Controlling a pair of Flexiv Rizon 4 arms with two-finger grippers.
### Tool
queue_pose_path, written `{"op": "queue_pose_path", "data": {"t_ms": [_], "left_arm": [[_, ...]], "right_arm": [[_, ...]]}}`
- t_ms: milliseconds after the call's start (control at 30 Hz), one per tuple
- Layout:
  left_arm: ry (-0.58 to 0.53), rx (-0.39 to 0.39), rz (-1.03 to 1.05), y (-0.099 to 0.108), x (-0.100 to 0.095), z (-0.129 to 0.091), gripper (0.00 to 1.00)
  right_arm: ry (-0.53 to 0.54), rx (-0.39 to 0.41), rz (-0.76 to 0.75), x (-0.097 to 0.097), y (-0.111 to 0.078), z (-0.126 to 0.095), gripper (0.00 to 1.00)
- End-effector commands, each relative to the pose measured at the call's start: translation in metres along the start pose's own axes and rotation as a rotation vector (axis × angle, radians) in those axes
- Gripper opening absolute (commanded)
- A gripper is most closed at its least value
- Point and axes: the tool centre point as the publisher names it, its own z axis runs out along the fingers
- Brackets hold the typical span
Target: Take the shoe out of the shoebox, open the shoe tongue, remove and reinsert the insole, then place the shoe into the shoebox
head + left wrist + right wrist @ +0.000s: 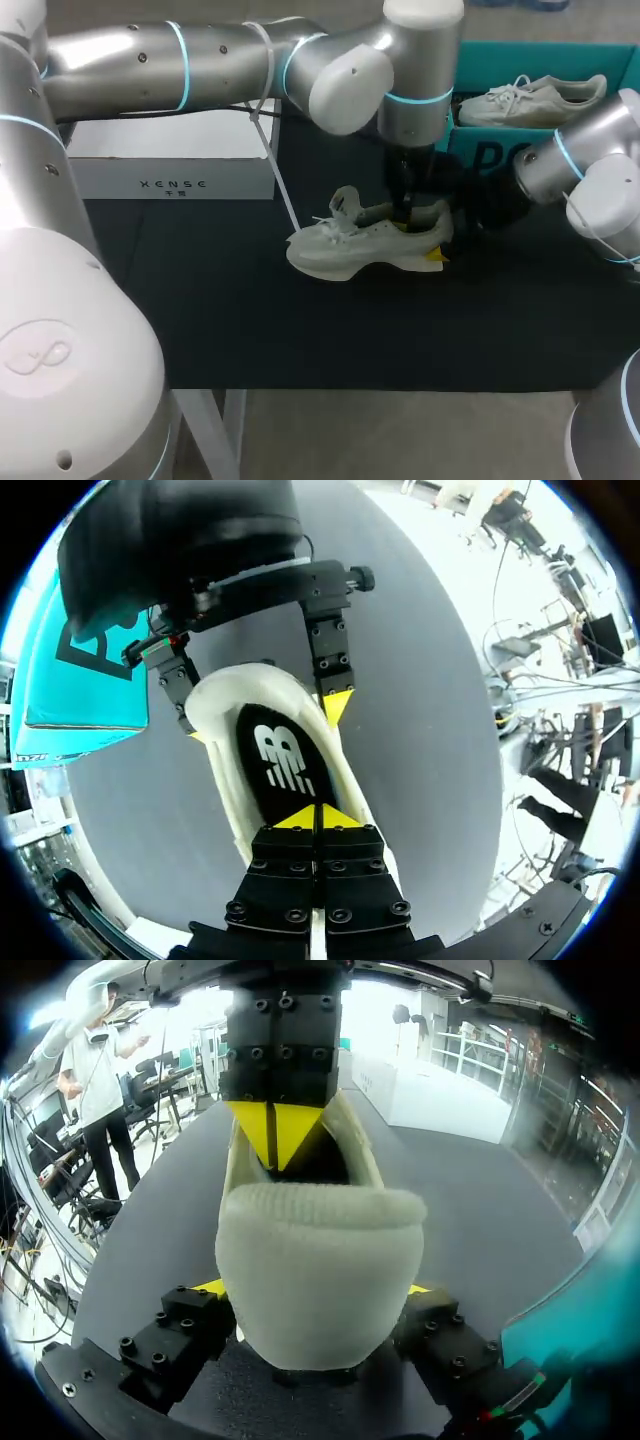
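Head view has the shoe (350, 250) sitting on its sole mid-table (200, 300), toe pointing left, out of the teal shoebox (560, 58) at the back right. From the wrist views, the right claw (315, 1288) is clamped on the heel, one finger on each side. The left claw (318, 818) drops into the opening with its tips pressed together, right on the black insole (275, 760). Honestly can't tell if it's pinching it. The tongue (345, 203) is flipped up. A second shoe (530, 100) lies in the shoebox.

White shoe (352, 254) (tongue up) on dark mat (300, 335)
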Motion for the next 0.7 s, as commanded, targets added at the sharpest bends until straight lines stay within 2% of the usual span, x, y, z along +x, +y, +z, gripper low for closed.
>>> {"op": "queue_pose_path", "data": {"t_ms": [33,167,467,700], "left_arm": [[-0.058,0.005,-0.017,0.003,0.01,0.0,0.0],[-0.071,0.009,-0.038,0.006,0.01,0.004,0.0],[-0.013,-0.018,-0.062,0.023,0.003,0.019,0.0],[0.029,0.01,-0.045,0.016,0.012,0.026,0.0]], "right_arm": [[0.0,0.003,0.001,-0.001,-0.006,0.009,0.0],[0.0,0.003,0.001,-0.001,-0.006,0.009,0.0],[0.0,0.003,0.001,-0.001,-0.006,0.009,0.0],[0.0,0.003,0.001,-0.001,-0.006,0.009,0.0]]}}
